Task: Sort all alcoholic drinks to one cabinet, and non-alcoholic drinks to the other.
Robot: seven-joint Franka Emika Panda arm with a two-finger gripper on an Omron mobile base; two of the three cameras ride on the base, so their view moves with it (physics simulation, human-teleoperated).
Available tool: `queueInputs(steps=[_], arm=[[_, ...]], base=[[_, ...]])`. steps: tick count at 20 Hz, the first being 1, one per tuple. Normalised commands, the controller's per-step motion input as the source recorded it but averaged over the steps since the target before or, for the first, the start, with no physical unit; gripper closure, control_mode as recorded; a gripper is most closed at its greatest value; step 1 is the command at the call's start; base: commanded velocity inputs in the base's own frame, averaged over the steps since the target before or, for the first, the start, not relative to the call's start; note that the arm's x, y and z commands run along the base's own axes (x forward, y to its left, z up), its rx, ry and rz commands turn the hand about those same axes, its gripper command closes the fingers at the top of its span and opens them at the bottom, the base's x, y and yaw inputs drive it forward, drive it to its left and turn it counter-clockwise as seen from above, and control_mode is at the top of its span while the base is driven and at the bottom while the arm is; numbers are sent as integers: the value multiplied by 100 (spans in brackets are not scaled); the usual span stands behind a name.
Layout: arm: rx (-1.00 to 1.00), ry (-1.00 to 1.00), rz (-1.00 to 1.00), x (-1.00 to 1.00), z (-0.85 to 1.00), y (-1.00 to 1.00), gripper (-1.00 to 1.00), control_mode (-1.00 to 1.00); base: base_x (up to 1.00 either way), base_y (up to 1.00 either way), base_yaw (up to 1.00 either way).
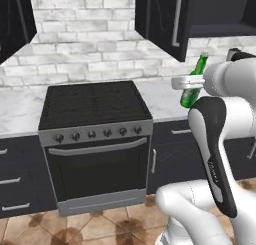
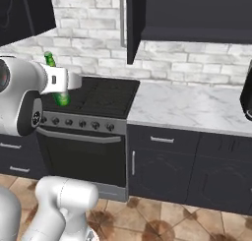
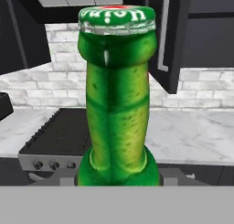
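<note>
One slim green glass beer bottle [image 1: 194,84] is hanging in the air in front of the marble tabletop [image 2: 192,107], just to the right of the black stove [image 1: 95,106], and the fingers [image 1: 190,82] are closing part-way around its lower body, holding it clear of any surface. From the hand camera the bottle's neck and green metal cap are rising upright, with the grip sitting low on the wider part of the glass. Above and behind it, the dark wall cabinet [image 1: 220,14] is standing with its tall flat door [image 1: 167,21] swung open, showing a single shelf.

Glass like this is probably stiff, smooth and breakable, and fairly heavy for its width, so it is likely to slip or swing if squeezed lightly. Holding around the broad body looks sounder than pinching the thin neck.
</note>
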Motion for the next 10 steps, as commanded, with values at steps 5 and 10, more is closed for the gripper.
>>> queueInputs(steps=[5,10], arm=[[0,0,0,0,0,0,100,100],[0,0,0,0,0,0,100,100]], base=[[-23,-51,0],[-16,-51,0]])
